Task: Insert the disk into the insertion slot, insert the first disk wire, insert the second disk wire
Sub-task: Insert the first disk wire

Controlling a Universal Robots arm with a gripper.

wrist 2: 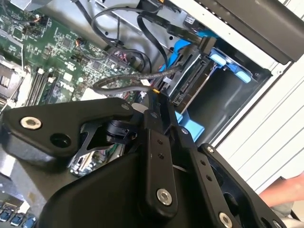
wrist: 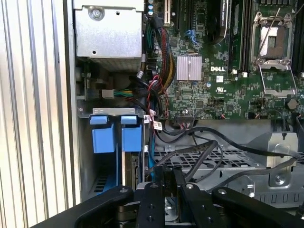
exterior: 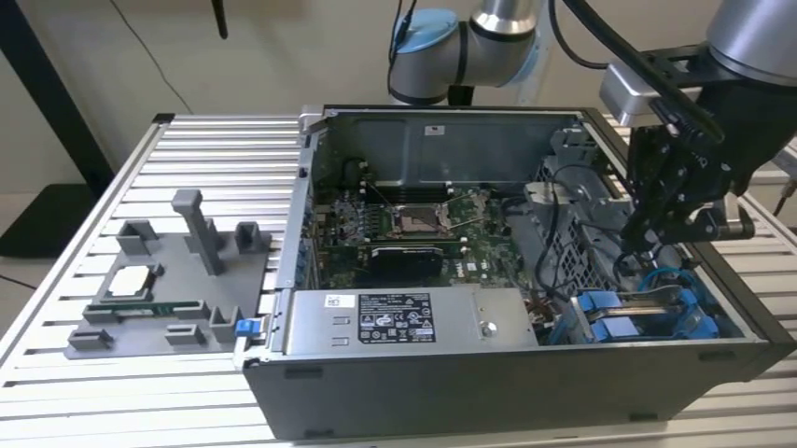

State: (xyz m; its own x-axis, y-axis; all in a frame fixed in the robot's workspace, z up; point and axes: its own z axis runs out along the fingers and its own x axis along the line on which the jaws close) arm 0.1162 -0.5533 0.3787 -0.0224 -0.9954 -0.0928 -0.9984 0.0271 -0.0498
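At the exterior view's left, a slatted metal bench (exterior: 212, 131) carries a grey fixture plate (exterior: 137, 308) holding small computer parts. Beside it, in the middle of the bench, an open computer case (exterior: 498, 392) lies on its side, with a green motherboard (exterior: 412, 224) inside and a grey labelled power-supply box (exterior: 412, 322) along its near wall. Toward the exterior view's right, in the near corner of the case, is the insertion slot (exterior: 636, 317), a grey metal bay with bright blue rails. The disk (wrist 2: 190, 83) sits inside this bay in its blue carrier, and the second wrist view shows its dark connector edge facing out toward loose cables. The robot arm (exterior: 748, 37) reaches down from the upper right, and its black end effector (exterior: 641, 245) hangs inside the case just above the bay. In the second wrist view the end effector (wrist 2: 159, 97) is drawn narrow, its tips closed on the end of a grey wire (wrist 2: 123, 81) just beside the disk's connector edge. In the first wrist view the end effector (wrist: 169, 173) sits near the bay's blue tabs (wrist: 116, 137).
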